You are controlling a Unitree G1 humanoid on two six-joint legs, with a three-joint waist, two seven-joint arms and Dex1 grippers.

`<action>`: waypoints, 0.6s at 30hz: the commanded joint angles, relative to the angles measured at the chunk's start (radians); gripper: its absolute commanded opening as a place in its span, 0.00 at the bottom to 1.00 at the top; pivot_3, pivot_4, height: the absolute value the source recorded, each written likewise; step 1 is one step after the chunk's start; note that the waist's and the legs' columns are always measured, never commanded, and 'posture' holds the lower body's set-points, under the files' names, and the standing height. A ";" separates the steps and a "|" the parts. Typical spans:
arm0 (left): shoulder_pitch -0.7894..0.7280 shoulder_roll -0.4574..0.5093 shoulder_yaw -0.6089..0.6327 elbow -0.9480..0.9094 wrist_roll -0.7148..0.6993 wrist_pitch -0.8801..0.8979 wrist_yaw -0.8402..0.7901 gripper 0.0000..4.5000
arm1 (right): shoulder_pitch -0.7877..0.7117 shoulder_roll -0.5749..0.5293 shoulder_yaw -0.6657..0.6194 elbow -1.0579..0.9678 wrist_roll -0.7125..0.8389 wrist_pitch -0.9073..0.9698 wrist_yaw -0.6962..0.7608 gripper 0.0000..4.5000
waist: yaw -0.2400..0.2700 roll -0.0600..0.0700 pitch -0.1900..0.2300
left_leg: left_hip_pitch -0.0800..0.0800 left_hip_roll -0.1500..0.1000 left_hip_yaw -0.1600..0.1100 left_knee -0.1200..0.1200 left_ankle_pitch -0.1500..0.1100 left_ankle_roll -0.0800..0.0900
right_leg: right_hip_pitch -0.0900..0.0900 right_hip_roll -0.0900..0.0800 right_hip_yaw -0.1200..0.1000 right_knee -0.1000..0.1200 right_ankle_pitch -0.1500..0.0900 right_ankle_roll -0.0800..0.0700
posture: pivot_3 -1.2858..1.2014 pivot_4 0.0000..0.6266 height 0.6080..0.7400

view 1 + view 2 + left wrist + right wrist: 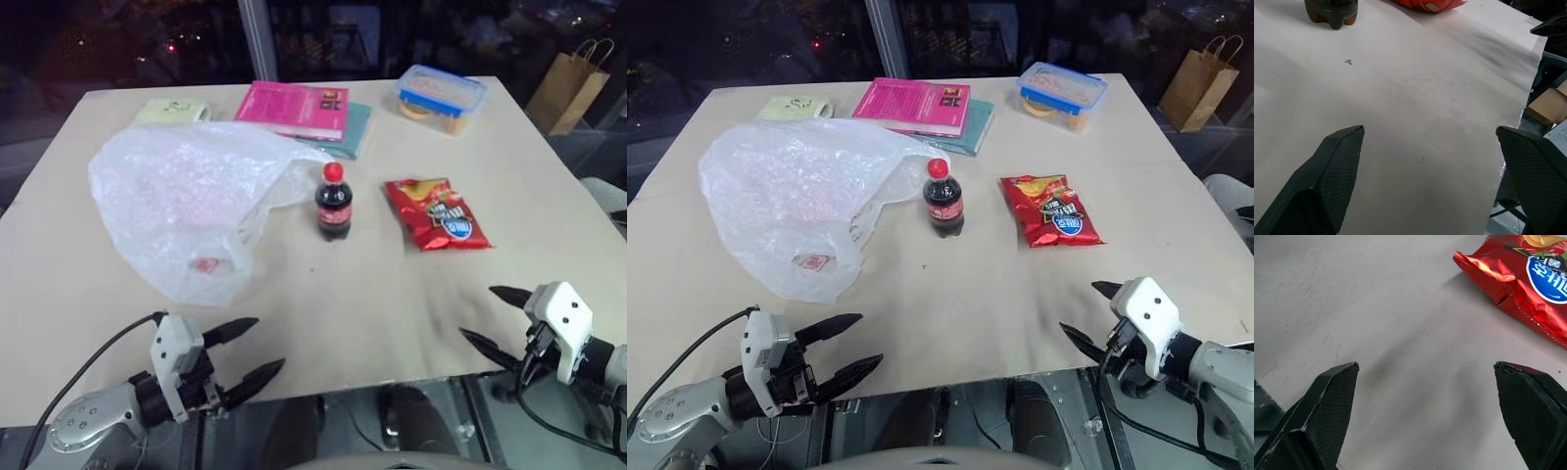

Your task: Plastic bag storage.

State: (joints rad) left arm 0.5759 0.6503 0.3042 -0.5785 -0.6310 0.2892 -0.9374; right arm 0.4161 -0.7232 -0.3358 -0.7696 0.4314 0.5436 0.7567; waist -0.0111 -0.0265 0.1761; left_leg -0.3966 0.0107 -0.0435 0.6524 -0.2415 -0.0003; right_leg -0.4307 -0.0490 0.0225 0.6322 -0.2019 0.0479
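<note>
Grippers, left (257, 350) and right (488, 315), are hanging spread and empty as I am eyeing the plastic bag (186, 201), risking toppling the cola bottle (333, 202) touching it.

A white plastic bag (186, 201) lies loose on the table's left half.

The bag is thin, translucent and crinkled, puffed up in a wide rounded heap much bigger than the bottle just beside its right edge. A small red printed mark shows near its front edge. One stretch of its rim reaches toward the bottle. Nothing holds it.
</note>
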 commanded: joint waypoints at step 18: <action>-0.834 0.249 -0.198 0.126 0.093 0.465 0.826 1.00 | -0.509 0.096 0.311 -0.006 0.080 -0.029 -0.041 1.00 | -0.005 -0.002 0.000 | 0.008 -0.001 -0.002 0.001 0.000 0.000 | 0.008 0.003 0.001 0.003 0.001 0.001 | 0.52 0.24 1.00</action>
State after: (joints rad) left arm -0.2484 0.8954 0.1420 -0.4545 -0.5966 0.7319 -0.1190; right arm -0.0804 -0.6252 -0.0369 -0.7686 0.5173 0.5202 0.7264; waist -0.0163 -0.0282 0.1765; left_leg -0.3884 0.0095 -0.0453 0.6515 -0.2416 0.0001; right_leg -0.4230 -0.0462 0.0241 0.6340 -0.2012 0.0486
